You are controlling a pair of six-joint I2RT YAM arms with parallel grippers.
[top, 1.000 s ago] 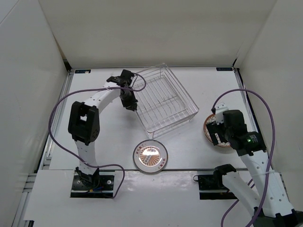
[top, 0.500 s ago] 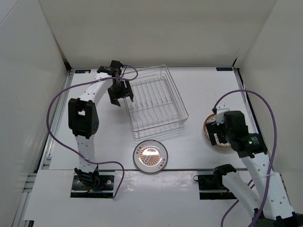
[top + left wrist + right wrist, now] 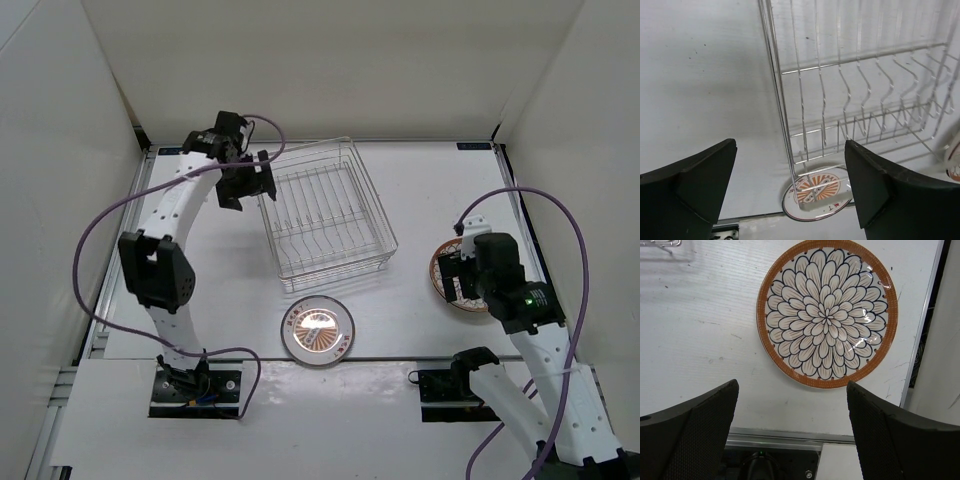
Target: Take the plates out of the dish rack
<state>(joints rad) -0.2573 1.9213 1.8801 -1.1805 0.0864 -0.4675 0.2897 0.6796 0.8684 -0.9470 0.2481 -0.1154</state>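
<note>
Left gripper (image 3: 243,183) is open wide with nothing between the fingers (image 3: 695,185). It sits by the far-left corner of the dish rack (image 3: 328,215). In the wrist view the rack's left rim wire crosses the gap between the fingers; we can't tell whether it touches.

Right gripper (image 3: 462,278) is also open and holds nothing. It is above the petal plate (image 3: 827,312), which lies face up and flat on the table (image 3: 230,290) near the right edge, well apart from the rack.

The orange-line plate (image 3: 316,331) lies face up on the table just in front of the rack's near side, between the two arm bases. From the left wrist we only see it through the rack's corner wires.

We see just these two plates, both outside the rack.

In the way:
- The right gripper hides most of the petal plate from the top camera.
- The left arm's purple cable (image 3: 100,240) loops wide to the left and passes near the rack's far-left corner.
- The right arm's purple cable (image 3: 560,215) arcs over the right table edge.

The table is white, matte and lightly scuffed, with a metal rail (image 3: 100,310) along the left edge. Plain white walls (image 3: 330,70) close it in on three sides.
</note>
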